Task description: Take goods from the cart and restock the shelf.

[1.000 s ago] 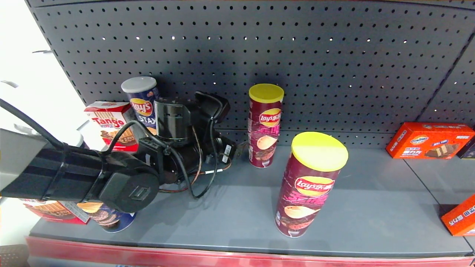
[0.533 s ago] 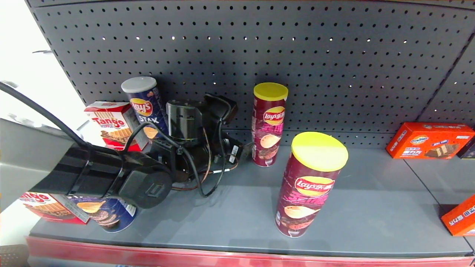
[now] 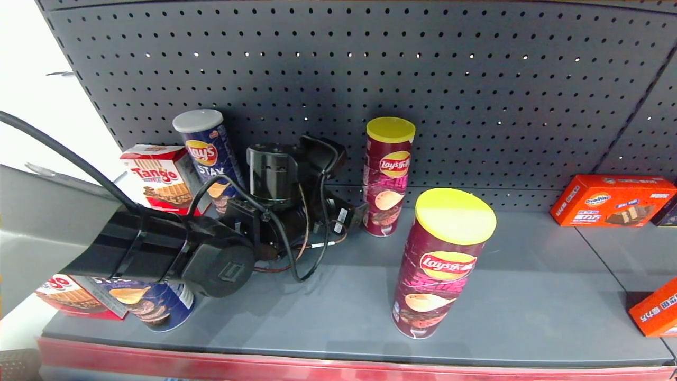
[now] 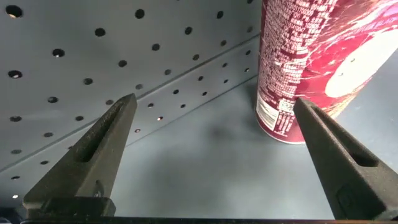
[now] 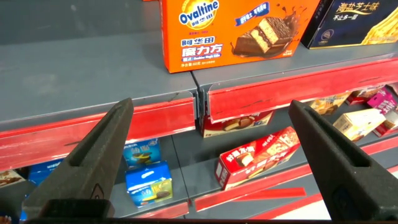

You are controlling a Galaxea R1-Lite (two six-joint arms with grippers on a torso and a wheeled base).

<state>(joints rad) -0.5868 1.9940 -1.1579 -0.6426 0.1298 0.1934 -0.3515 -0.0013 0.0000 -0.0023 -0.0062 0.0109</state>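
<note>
- The left gripper [image 4: 212, 102] has its fingers spread wide, with nothing between them but bare shelf [image 3: 529, 296] and the pegboard back panel [image 3: 423, 79].
- The rear maroon can [image 3: 389, 177] is the task item. It stands upright near the shelf's rear edge, just in front of the back panel and roughly midway along the shelf.
- In the left wrist view, one fingertip overlaps the can's lower wall. Whether it touches the can cannot be determined.
- Judgement: the can stands on its own base and carries no grip load, so the placement step appears complete. The wide finger spread gives clearance for withdrawal without dragging the can.
- The left arm lies low across the left part of the shelf, which suits a grip near the can's base.
- The front maroon can [image 3: 441, 264] stands upright near the front edge, well apart from the rear can. This arrangement suggests stocking from back to front.
- A blue can [image 3: 203, 151] and a wafer box [image 3: 158, 177] occupy the rear-left corner. A second blue can [image 3: 158, 309] sits at the front-left corner, beneath the arm.
- Risk: these tall, narrow cans tip easily, so any sideways sweep of the arm could topple one.
- The right gripper [image 5: 211, 106] is also spread and holds nothing. It faces an orange box [image 5: 230, 31] and the lower shelves.
</note>
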